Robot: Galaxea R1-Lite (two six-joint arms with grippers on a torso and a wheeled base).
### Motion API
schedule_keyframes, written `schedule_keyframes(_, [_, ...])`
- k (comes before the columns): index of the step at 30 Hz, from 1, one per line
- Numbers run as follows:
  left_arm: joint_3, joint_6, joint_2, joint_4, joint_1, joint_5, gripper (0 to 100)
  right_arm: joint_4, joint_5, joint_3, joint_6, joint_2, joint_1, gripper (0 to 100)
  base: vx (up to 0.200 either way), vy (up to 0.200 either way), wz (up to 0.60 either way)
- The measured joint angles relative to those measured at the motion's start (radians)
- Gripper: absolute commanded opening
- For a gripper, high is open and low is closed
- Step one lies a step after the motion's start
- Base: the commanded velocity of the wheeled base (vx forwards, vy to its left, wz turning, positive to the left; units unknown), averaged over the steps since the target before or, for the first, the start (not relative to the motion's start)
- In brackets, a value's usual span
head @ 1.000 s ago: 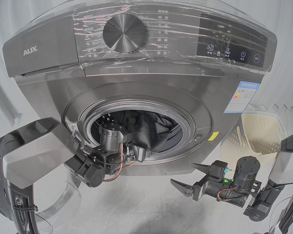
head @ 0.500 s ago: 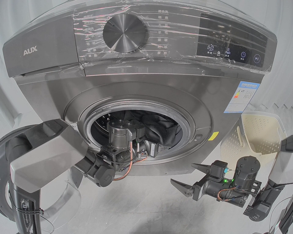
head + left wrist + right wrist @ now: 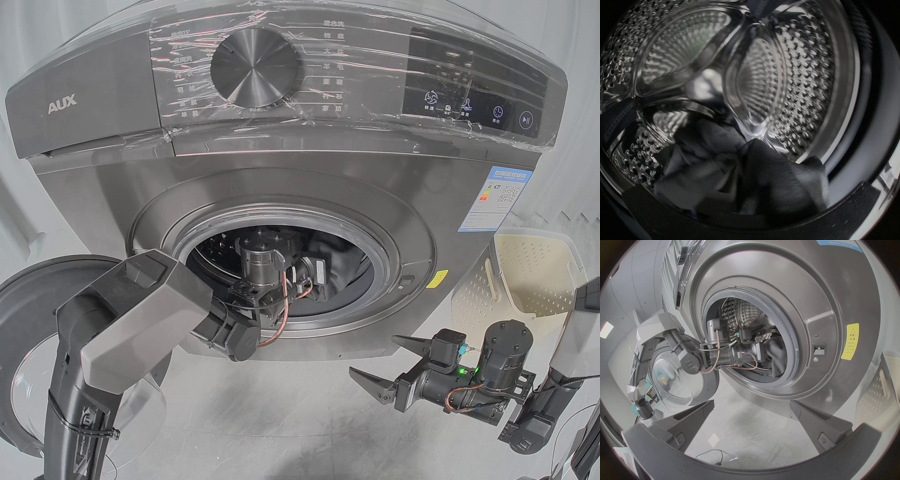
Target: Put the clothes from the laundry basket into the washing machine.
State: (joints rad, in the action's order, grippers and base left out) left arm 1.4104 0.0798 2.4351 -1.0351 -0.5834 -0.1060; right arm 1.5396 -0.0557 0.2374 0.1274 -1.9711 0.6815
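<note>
While the left gripper (image 3: 322, 270) sits inside the washing machine (image 3: 300, 181) by the dark clothes (image 3: 775, 184), we cannot tell its grip; the right gripper (image 3: 373, 355) hangs spread wide near the laundry basket (image 3: 531, 275). We judge loading nearly done: next, withdraw without dragging cloth out. Grey tiled floor (image 3: 281, 412), pale walls (image 3: 628, 287).

The washer (image 3: 350, 181) front is smooth satin grey. It has a spun-metal dial (image 3: 254, 67) at twelve o'clock above the opening, and wrinkled glossy clear film (image 3: 369, 125) over the panel. Its drum (image 3: 806, 78) is bright perforated steel, the clothes (image 3: 781, 187) in it look like dark matt cloth, perhaps knitted, and the basket (image 3: 531, 275), at four o'clock from the opening, is matt cream perforated plastic.
</note>
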Motion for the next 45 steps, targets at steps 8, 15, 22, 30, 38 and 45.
schedule_keyframes(8, [0.259, 0.051, 0.097, 0.040, 0.062, -0.125, 0, 0.000, 0.000, 0.000, 0.000, 0.000, 0.001, 100, 0.000, 0.000, 0.00])
schedule_keyframes(15, [0.436, 0.093, 0.164, 0.107, 0.150, -0.207, 0, 0.000, 0.001, 0.001, 0.000, -0.001, 0.001, 100, 0.000, 0.000, 0.00])
schedule_keyframes(22, [0.394, 0.097, 0.181, 0.122, 0.160, -0.208, 100, 0.000, 0.000, 0.001, 0.000, -0.002, 0.002, 100, 0.000, 0.000, 0.00])
schedule_keyframes(30, [0.205, 0.093, 0.129, 0.122, 0.128, -0.126, 100, 0.000, 0.001, -0.001, 0.000, -0.002, 0.003, 100, 0.000, 0.000, 0.00])
schedule_keyframes(38, [0.021, -0.043, 0.017, 0.122, 0.111, -0.028, 100, 0.000, 0.001, 0.000, 0.000, -0.002, 0.004, 100, 0.000, 0.000, 0.00])
schedule_keyframes(45, [-0.132, -0.221, -0.059, 0.106, 0.087, 0.040, 100, 0.000, 0.001, 0.000, 0.000, -0.002, 0.004, 100, 0.000, 0.000, 0.00])
